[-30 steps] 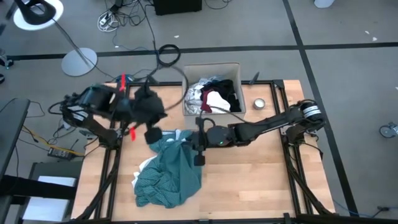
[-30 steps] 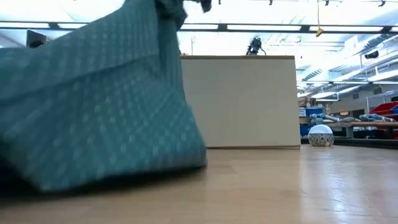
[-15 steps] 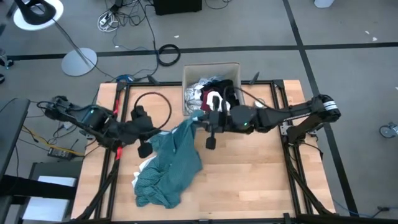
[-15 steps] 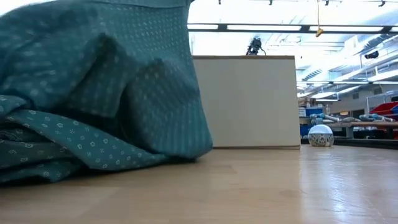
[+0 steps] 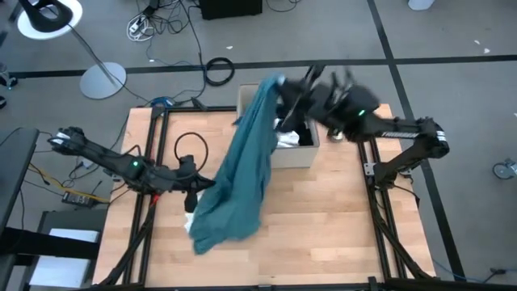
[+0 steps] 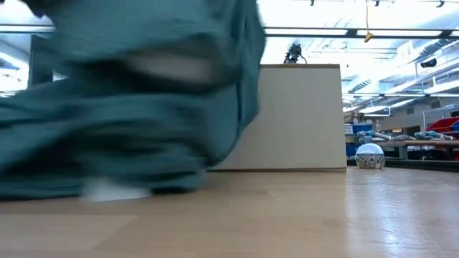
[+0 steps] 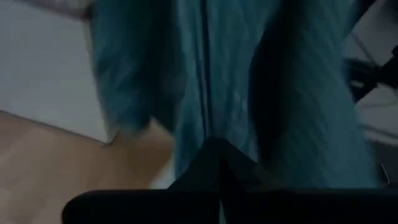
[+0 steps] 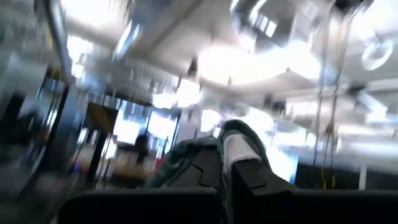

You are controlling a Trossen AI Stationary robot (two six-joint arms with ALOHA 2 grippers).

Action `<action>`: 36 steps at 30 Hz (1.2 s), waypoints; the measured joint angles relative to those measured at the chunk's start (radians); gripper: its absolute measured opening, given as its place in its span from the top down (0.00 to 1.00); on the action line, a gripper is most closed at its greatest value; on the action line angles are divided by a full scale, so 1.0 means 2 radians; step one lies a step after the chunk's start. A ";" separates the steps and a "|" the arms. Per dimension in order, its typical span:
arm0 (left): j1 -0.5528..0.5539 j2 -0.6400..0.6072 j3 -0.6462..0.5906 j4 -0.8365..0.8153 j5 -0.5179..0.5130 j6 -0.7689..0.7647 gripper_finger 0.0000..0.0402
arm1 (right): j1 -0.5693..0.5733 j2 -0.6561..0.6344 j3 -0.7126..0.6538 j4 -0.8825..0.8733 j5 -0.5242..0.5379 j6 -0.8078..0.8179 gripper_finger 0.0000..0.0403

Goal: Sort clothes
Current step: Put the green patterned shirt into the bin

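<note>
The teal shirt (image 5: 242,174) stretches in a long band from above the tan box (image 5: 300,153) down to the table, where its lower end (image 5: 214,234) rests. My right gripper (image 5: 284,87) is raised over the box and shut on the shirt's upper end. My left gripper (image 5: 194,186) is low over the table at the shirt's left edge, its fingers shut, with teal cloth (image 7: 280,93) hanging right in front of them. A white piece (image 5: 187,224) lies under the shirt's lower end. Black, white and red clothes (image 5: 292,133) lie in the box. My left gripper has its shut fingertips (image 7: 214,152) right at the hanging teal cloth; I cannot tell whether it touches or holds it. My right gripper pinches the shirt's upper end (image 8: 233,140) between its two fingers, as a bunched fold. The shirt hangs slanting below it, drawn out long, its lower end on the table.
The tan box stands at the table's far edge, in the middle. A small round tin (image 6: 370,155) stands to the right of it. The table's right half (image 5: 323,218) is bare wood. Cables (image 5: 190,149) lie by my left arm.
My right gripper has risen and gone toward the table's far edge, over the box, carrying the shirt's upper end. The shirt has been drawn from a heap into a long band, its lower end staying on the table. My left arm has come down low beside the shirt.
</note>
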 joint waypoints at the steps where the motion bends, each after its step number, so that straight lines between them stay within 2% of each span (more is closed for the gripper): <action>1: 0.000 -0.003 -0.014 0.016 0.000 -0.005 1.00 | -0.010 0.000 0.017 0.002 -0.014 0.000 1.00; 7: 0.000 -0.004 -0.088 0.117 0.005 -0.018 1.00 | -0.061 -0.004 0.118 0.012 -0.070 0.002 1.00; 11: 0.000 -0.004 -0.129 0.175 0.007 -0.018 1.00 | -0.071 -0.004 0.137 -0.061 -0.073 0.002 1.00; 15: 0.000 -0.004 -0.156 0.209 0.007 -0.023 1.00 | -0.073 0.006 0.138 -0.170 -0.043 0.003 1.00; 21: 0.000 -0.003 -0.180 0.223 0.007 -0.045 1.00 | -0.085 0.040 0.138 -0.261 -0.030 0.031 1.00; 27: 0.000 -0.003 -0.208 0.256 0.012 -0.059 1.00 | -0.115 0.045 0.139 -0.406 0.092 0.054 1.00; 29: 0.000 -0.003 -0.217 0.277 0.012 -0.058 1.00 | -0.125 0.051 0.139 -0.460 0.101 0.102 1.00; 31: 0.000 -0.003 -0.225 0.288 0.012 -0.054 1.00 | -0.135 0.060 0.139 -0.506 0.071 0.156 1.00; 34: 0.000 -0.003 -0.228 0.297 0.012 -0.049 1.00 | -0.147 0.087 0.139 -0.555 -0.004 0.204 1.00; 36: 0.000 -0.003 -0.228 0.301 0.013 -0.047 1.00 | -0.152 0.110 0.139 -0.586 -0.025 0.224 1.00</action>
